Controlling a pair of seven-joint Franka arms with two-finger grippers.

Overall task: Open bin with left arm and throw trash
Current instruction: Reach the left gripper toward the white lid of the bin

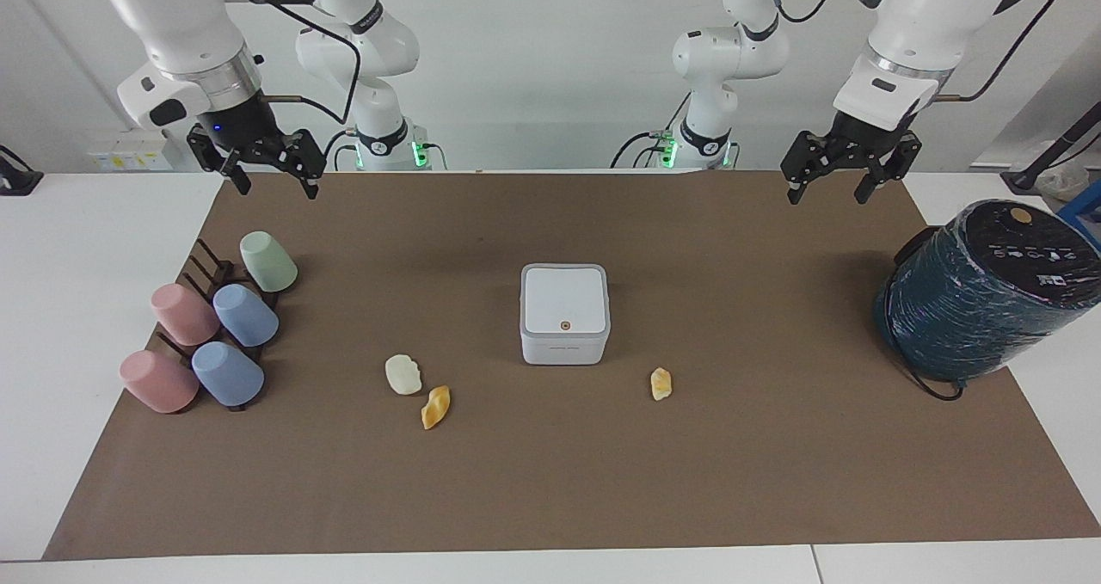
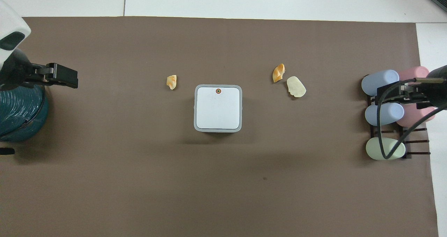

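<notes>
The white square bin (image 1: 564,313) stands in the middle of the brown mat with its lid shut, and also shows in the overhead view (image 2: 218,108). A cream-white scrap (image 1: 402,374) and a yellow-orange scrap (image 1: 435,407) lie together, farther from the robots than the bin, toward the right arm's end. Another yellow-orange scrap (image 1: 661,384) lies alone toward the left arm's end. My left gripper (image 1: 826,190) hangs open and empty high above the left arm's end of the mat. My right gripper (image 1: 273,180) hangs open and empty the same way at its own end.
A big dark teal film-wrapped cylinder (image 1: 981,287) lies at the left arm's end of the table. Pastel pink, blue and green cups (image 1: 245,313) sit on a dark rack at the right arm's end. The brown mat (image 1: 550,481) covers most of the table.
</notes>
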